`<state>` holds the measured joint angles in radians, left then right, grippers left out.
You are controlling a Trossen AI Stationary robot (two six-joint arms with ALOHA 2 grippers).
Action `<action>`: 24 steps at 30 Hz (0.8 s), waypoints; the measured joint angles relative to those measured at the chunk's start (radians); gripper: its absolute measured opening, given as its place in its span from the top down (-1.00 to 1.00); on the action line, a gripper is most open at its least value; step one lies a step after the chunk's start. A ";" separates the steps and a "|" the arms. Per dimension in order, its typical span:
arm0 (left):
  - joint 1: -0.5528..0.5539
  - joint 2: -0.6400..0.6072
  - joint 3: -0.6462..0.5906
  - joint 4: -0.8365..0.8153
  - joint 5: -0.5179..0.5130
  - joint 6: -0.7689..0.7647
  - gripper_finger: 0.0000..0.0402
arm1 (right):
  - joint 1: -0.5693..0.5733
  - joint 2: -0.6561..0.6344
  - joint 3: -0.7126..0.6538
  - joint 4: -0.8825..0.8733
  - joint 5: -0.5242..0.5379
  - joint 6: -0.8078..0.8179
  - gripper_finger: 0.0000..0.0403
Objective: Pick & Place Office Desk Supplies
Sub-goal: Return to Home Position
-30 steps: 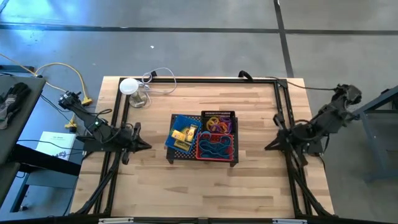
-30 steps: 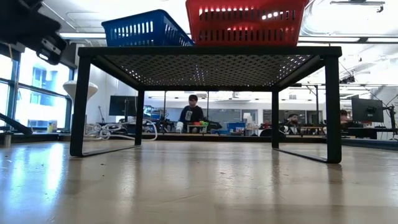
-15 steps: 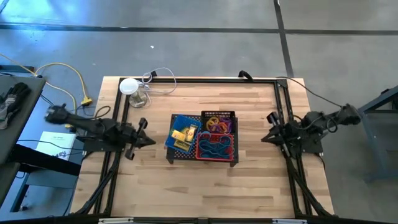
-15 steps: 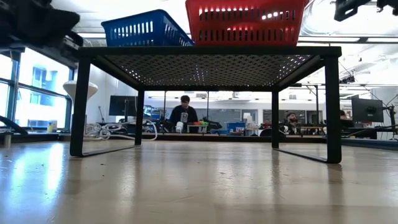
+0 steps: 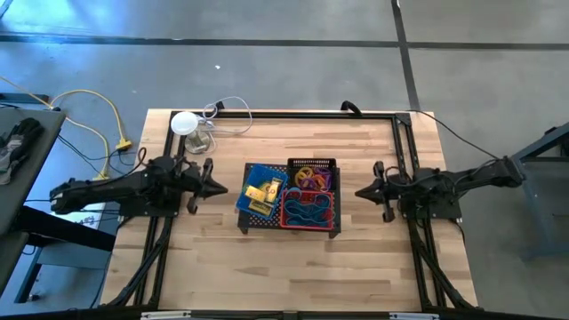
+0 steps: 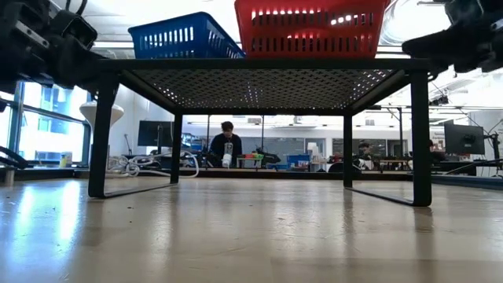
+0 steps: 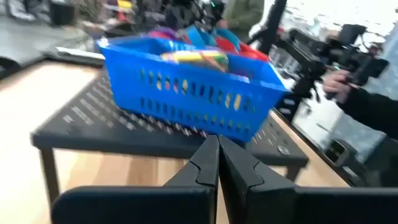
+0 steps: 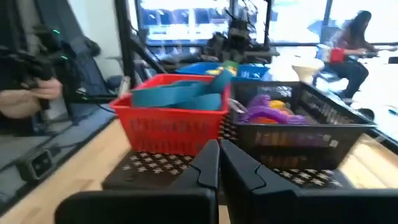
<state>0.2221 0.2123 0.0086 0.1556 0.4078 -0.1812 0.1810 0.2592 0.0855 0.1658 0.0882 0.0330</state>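
Wooden surface [image 5: 267, 267], centre frame: black mesh shelf [image 6: 263, 82] bearing blue bin [image 6: 181, 39], red bin [image 6: 310, 27], black bin [image 8: 298, 140]; upper left, white-topped object [image 5: 185, 123].

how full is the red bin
Not empty: blue rubber-band loops pile above the rim of the red bin, seen from the right wrist.

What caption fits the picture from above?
Three bins on the shelf between the shut left gripper and right gripper.

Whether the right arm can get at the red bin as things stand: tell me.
Probably yes. The right gripper, fingers shut, faces the red bin on the black shelf, and nothing stands between them. It would have to open first.
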 joint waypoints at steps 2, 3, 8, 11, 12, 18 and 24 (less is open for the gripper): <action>0.008 0.000 0.000 -0.019 0.039 -0.002 1.00 | 0.000 0.001 -0.042 0.060 -0.020 -0.001 0.99; 0.008 0.000 0.000 -0.025 0.053 -0.003 1.00 | 0.000 0.001 -0.068 0.090 -0.020 -0.001 0.99; -0.012 0.000 0.000 -0.047 0.062 -0.008 1.00 | 0.000 -0.002 -0.077 0.079 -0.029 0.018 0.99; -0.021 0.000 -0.001 -0.044 0.062 -0.018 1.00 | 0.000 -0.002 -0.077 0.072 -0.061 0.018 0.99; -0.022 0.000 -0.001 -0.040 0.058 -0.028 1.00 | 0.000 -0.001 -0.077 0.065 -0.044 0.018 0.99; -0.021 0.000 -0.001 -0.040 -0.027 -0.044 1.00 | 0.000 0.008 -0.077 -0.055 0.067 0.087 0.99; -0.021 0.000 -0.001 -0.039 -0.105 -0.044 1.00 | 0.000 0.008 -0.077 -0.109 0.062 0.102 0.99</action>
<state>0.2008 0.2123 0.0078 0.1169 0.3027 -0.2253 0.1810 0.2672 0.0082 0.0570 0.1497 0.1345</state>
